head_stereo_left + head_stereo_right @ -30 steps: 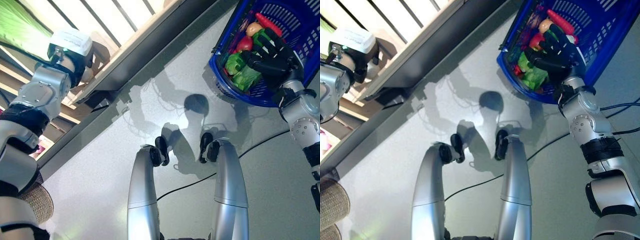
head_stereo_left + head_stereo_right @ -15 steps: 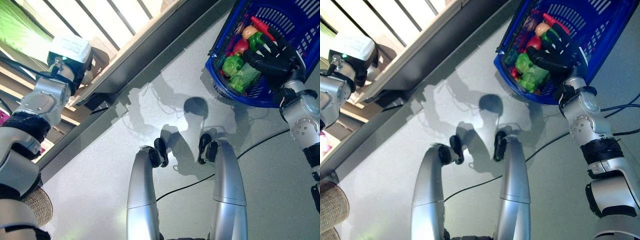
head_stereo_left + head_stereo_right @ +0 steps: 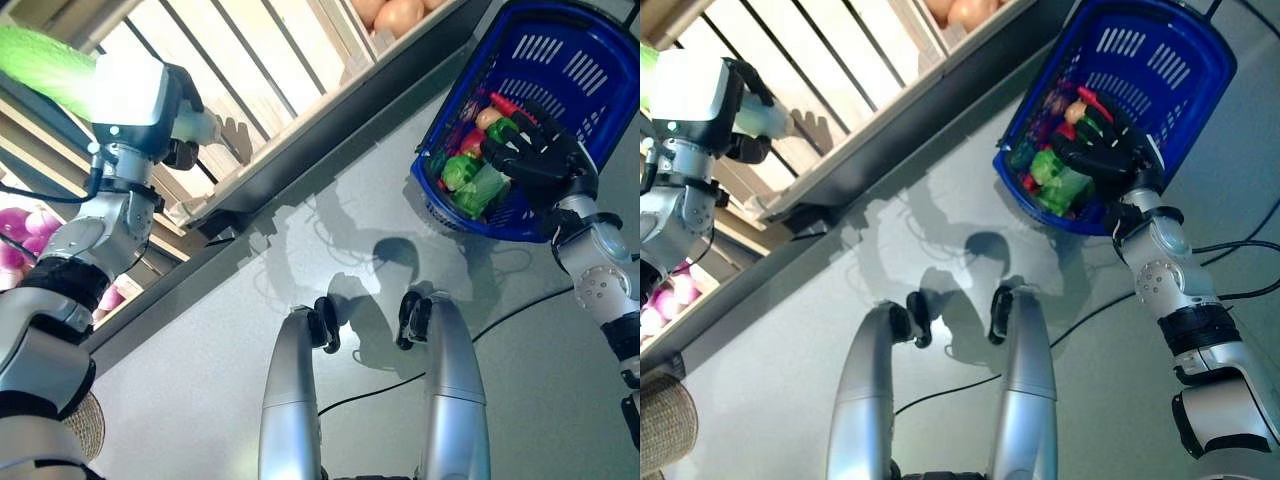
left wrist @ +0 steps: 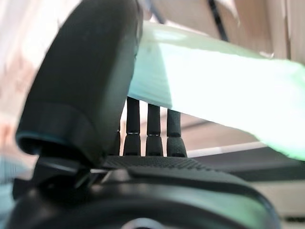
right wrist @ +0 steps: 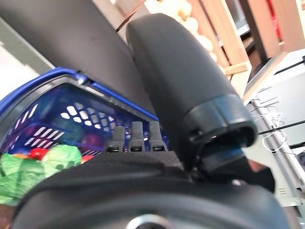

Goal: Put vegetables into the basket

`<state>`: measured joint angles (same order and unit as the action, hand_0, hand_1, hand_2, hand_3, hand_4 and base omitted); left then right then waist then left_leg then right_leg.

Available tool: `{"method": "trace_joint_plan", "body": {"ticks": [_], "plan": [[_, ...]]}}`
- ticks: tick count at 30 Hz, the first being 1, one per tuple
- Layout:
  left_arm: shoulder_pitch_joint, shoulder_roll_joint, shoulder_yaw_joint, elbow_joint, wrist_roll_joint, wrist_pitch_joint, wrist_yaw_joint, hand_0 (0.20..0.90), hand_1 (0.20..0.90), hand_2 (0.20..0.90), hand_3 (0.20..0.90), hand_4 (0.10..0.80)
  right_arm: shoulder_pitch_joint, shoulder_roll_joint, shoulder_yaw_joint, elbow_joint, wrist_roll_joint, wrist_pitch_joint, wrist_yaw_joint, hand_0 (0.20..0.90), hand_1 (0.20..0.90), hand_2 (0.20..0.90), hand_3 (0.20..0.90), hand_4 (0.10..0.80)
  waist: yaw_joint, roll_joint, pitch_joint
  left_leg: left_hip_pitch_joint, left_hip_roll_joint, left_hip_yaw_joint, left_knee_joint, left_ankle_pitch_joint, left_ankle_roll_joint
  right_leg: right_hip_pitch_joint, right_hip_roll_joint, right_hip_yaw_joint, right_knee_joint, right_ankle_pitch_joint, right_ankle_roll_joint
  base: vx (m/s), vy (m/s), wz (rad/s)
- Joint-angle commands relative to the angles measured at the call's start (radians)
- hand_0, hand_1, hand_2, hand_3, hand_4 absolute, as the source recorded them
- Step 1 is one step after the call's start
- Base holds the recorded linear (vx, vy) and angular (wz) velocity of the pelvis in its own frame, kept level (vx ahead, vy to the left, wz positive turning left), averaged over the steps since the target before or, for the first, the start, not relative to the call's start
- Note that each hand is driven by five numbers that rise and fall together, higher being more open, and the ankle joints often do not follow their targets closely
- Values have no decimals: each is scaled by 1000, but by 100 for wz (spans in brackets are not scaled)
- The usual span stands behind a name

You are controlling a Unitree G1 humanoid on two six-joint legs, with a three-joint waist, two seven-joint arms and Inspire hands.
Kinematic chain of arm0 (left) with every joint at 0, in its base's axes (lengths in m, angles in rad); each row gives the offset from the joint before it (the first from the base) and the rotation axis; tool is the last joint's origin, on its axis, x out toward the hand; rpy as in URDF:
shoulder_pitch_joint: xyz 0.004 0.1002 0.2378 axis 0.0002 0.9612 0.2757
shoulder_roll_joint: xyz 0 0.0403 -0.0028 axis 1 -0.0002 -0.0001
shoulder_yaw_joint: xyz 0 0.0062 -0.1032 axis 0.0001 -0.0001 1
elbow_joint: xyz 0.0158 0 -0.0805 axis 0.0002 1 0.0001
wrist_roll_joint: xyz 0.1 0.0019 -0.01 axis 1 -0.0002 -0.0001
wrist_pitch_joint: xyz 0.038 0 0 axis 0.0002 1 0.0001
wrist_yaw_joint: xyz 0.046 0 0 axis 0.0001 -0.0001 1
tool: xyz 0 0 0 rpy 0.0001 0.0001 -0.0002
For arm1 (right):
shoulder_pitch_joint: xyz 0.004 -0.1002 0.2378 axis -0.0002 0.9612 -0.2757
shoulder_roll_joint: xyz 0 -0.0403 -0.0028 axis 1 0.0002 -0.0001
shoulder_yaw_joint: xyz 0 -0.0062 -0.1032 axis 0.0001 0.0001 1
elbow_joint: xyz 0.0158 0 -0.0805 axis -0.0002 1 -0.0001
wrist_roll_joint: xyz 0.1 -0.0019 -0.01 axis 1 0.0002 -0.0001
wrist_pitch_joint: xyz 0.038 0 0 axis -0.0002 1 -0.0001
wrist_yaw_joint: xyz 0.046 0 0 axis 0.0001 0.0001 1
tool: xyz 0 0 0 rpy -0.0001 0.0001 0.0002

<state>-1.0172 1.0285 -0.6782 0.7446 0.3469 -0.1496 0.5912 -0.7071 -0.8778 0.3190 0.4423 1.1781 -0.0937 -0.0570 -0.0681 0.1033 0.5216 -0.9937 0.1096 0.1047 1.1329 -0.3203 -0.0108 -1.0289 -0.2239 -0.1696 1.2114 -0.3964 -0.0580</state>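
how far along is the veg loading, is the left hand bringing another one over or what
Partly done. The blue basket already holds several vegetables, with the right hand open over them. In hand: the left hand is closed round a long pale green vegetable up at the wooden shelf. Left: carry it across and drop it in. More produce sits on the shelf.

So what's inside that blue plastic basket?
The blue plastic basket holds green leafy vegetables and red ones. The right hand covers the rest.
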Motion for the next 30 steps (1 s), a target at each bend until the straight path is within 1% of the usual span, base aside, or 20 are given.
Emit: {"method": "trace_joint_plan", "body": {"ticks": [1,5,9,12,17,18,23,28,30], "plan": [[2,138,205,22,-96,-41,125,300,300,300,300,400,-28,51,-163,-135,-53,-74,24,900,900,900,900,800,18,-43,-9,190,-8,113,-133,-71,26,169,12,58,-127,14,-16,37,6,1],[44,121,260,-5,-146,-105,117,300,300,300,300,400,-10,60,-174,-137,-69,-51,24,900,900,900,900,800,18,-42,-32,210,-13,118,-144,-72,27,185,9,63,-131,11,-13,12,6,1],[70,98,301,-48,-217,-206,70,300,300,300,300,400,5,77,-177,-143,-81,-27,19,900,900,900,900,800,17,-44,-52,219,-16,118,-150,-75,29,192,6,66,-133,8,-10,6,0,4],[85,77,324,-87,-254,-262,51,300,300,300,300,400,18,91,-171,-146,-104,-19,26,900,900,900,900,800,15,-46,-59,229,-18,118,-158,-73,31,201,6,68,-139,10,-9,5,-6,2],[102,38,362,-166,-319,-350,0,300,300,300,300,400,41,114,-149,-185,-237,-51,52,900,900,900,900,800,14,-53,-74,266,-24,118,-189,-65,33,238,8,62,-169,16,-6,0,0,0],[105,31,367,-176,-327,-356,-10,300,300,300,300,400,42,116,-143,-192,-255,-56,55,900,900,900,900,800,15,-54,-77,271,-25,118,-191,-65,34,243,7,61,-172,16,-6,24,-30,0],[137,-24,412,-245,-432,-434,-86,300,300,300,300,400,41,137,-94,-224,-344,-79,162,900,900,900,900,800,22,-63,-104,309,-33,111,-201,-70,37,287,0,51,-188,10,-4,28,-41,0],[170,-92,437,-322,-522,-489,-195,300,300,300,300,400,37,174,-41,-241,-361,-110,296,900,900,900,900,800,35,-76,-132,370,-46,101,-227,-73,39,356,-5,34,-221,9,2,46,-58,3],[178,-116,438,-344,-559,-498,-233,300,300,300,300,400,29,188,-22,-237,-395,-120,296,900,900,900,900,800,41,-79,-142,392,-49,98,-240,-71,39,382,-6,26,-236,12,4,41,-53,4]]}}
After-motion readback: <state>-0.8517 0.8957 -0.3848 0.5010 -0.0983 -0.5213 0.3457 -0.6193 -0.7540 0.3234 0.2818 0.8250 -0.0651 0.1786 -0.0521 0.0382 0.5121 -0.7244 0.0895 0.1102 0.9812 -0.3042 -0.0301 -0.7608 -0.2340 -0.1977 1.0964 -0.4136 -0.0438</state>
